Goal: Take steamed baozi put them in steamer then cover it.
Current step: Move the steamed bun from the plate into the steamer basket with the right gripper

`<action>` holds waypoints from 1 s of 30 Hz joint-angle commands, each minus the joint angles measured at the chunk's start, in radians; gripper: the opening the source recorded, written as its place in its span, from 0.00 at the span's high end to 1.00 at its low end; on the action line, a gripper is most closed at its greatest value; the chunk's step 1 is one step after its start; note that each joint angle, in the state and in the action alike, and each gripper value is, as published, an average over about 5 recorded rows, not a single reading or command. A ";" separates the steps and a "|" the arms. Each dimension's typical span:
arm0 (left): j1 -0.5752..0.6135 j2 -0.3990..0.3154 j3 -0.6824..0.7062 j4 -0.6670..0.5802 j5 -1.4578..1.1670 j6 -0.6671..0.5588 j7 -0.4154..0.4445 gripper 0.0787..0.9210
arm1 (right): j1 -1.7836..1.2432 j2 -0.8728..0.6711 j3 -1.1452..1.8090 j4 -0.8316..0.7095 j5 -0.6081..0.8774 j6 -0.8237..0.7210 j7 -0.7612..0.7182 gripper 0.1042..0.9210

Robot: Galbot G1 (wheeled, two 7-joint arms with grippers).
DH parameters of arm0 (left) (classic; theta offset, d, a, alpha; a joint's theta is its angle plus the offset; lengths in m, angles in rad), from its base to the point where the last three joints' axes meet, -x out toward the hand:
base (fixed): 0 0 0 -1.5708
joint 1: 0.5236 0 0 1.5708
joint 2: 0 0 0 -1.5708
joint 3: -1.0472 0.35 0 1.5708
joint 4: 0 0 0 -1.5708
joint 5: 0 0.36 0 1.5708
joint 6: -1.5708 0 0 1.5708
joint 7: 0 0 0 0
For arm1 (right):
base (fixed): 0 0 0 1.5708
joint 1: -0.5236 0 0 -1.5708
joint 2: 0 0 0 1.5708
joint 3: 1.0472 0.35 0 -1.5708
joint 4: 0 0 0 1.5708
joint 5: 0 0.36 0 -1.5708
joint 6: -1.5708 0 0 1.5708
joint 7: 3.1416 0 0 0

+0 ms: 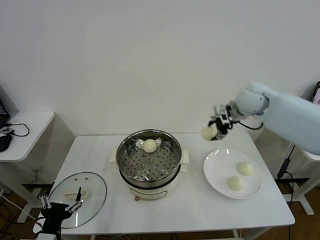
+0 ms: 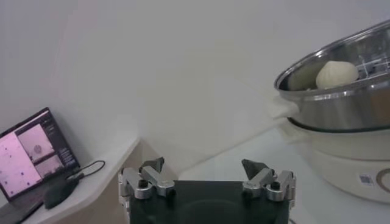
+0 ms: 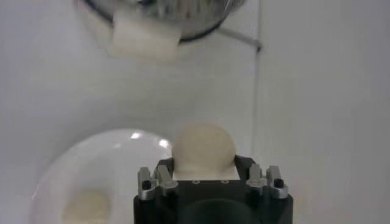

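The right gripper [image 1: 212, 131] has its jaws closed on one steamed baozi [image 1: 207, 132], pinching it across its round middle and holding it in the air above the surface, between the white plate [image 1: 220, 177] and the steamer [image 1: 148, 156]. The bun looks light, soft and smooth, so it will likely dent under a hard squeeze and could slip from a loose one; a gentle hold across its widest part seems right. Two more buns [image 1: 245, 168] lie on the plate, and one bun [image 1: 150, 145] already sits on the steamer's perforated tray. The left gripper [image 2: 206, 181] waits well above the surface's near-left corner, jaws wide and empty, by the glass cover [image 1: 77, 192].
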 commanded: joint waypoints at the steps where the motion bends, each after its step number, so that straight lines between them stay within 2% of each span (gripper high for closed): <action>1: 0.000 0.001 -0.003 0.004 -0.001 0.000 0.000 0.12 | 0.126 0.223 -0.091 0.049 0.247 -0.116 0.078 0.36; 14: -0.011 -0.011 -0.014 0.000 -0.004 0.005 0.002 0.12 | -0.067 0.524 -0.068 -0.118 0.318 -0.249 0.200 0.35; 30: -0.009 -0.024 -0.016 -0.012 -0.005 0.001 0.000 0.12 | -0.182 0.645 -0.067 -0.274 0.250 -0.278 0.229 0.35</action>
